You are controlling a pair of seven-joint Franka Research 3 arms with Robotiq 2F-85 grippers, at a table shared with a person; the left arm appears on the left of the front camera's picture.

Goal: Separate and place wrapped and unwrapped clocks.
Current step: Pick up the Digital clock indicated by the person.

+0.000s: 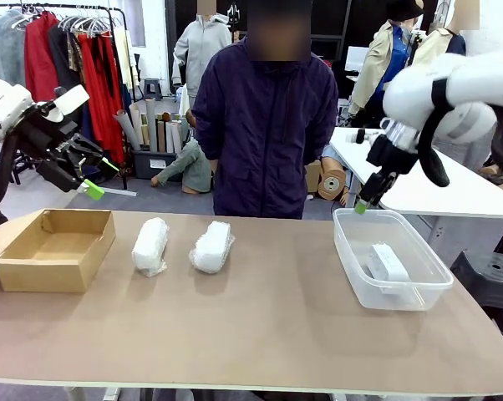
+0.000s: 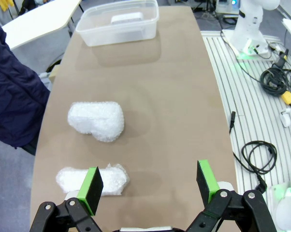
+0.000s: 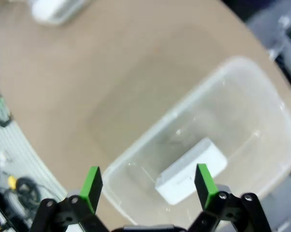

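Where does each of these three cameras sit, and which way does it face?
Front view: between the arms, facing the person across the table; left gripper and right gripper show.
Left wrist view: on the left arm, looking along the table over both wrapped clocks; own open fingers.
Right wrist view: on the right arm, looking down into the tub at the bare clock; own fingers.
All three share the tub.

You see a clothes rack (image 1: 68,50) at ten o'clock, a white table (image 1: 452,192) at two, a black stool (image 1: 490,276) at three, and grey floor (image 1: 151,199) beyond your brown table (image 1: 276,326).
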